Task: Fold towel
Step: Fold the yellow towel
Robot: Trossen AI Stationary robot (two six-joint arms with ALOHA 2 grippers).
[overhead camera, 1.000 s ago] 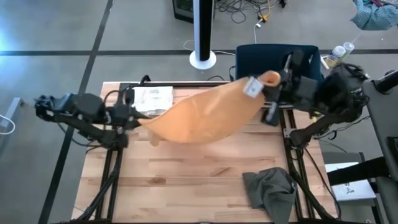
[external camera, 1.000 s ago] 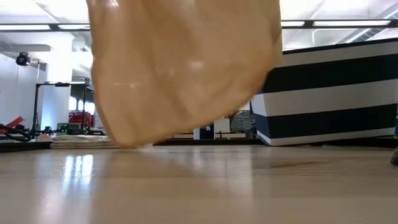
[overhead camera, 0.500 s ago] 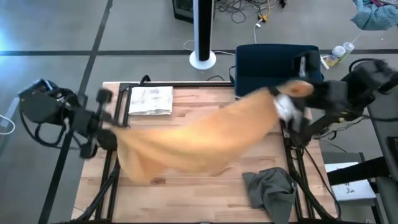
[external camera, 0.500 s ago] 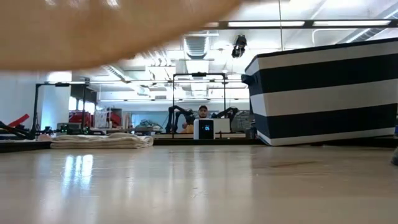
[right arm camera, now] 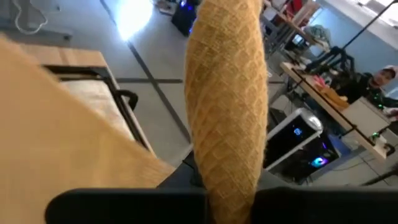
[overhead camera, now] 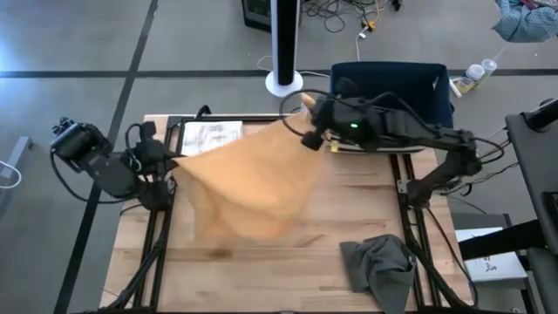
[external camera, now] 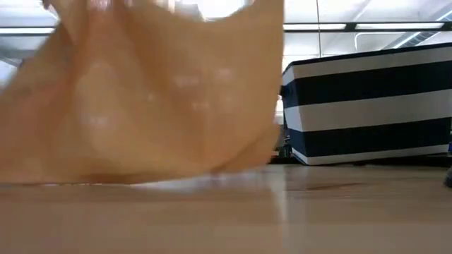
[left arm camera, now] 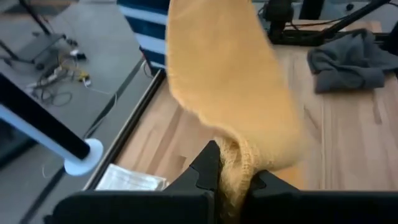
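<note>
An orange-tan towel [overhead camera: 248,179] hangs spread in the air between both grippers. My left gripper [overhead camera: 168,162] is shut on its left end, over the table's left edge. My right gripper [overhead camera: 307,112] is shut on its other end, above the far middle of the table. In the low view the towel [external camera: 155,99] fills the left half. Its blurred lower edge [external camera: 141,180] comes down close to the tabletop; whether it touches, I cannot tell. My left gripper pinches a bunched corner of the towel [left arm camera: 235,167] between its two fingers. The cloth rises out of the fingers and fans away toward the other arm, lifted off the table at this end. My right gripper pinches a gathered end of the towel [right arm camera: 227,168] between its two fingers. A rolled bulge of cloth stands up past the fingers, and the rest drops away below and to the side.
A crumpled grey cloth [overhead camera: 379,266] lies at the table's near right. A white printed sheet [overhead camera: 202,135] lies at the far left, partly under the towel. A dark blue bin [overhead camera: 397,80] stands behind the far edge. Bare wood shows along the near left.
The arms first swung the towel up and toward the near edge, spreading wide, so it rose out of the low view. Then my right gripper moved down and toward the table's left, my left moved slightly far, and the towel dropped, its lower edge now near the tabletop.
</note>
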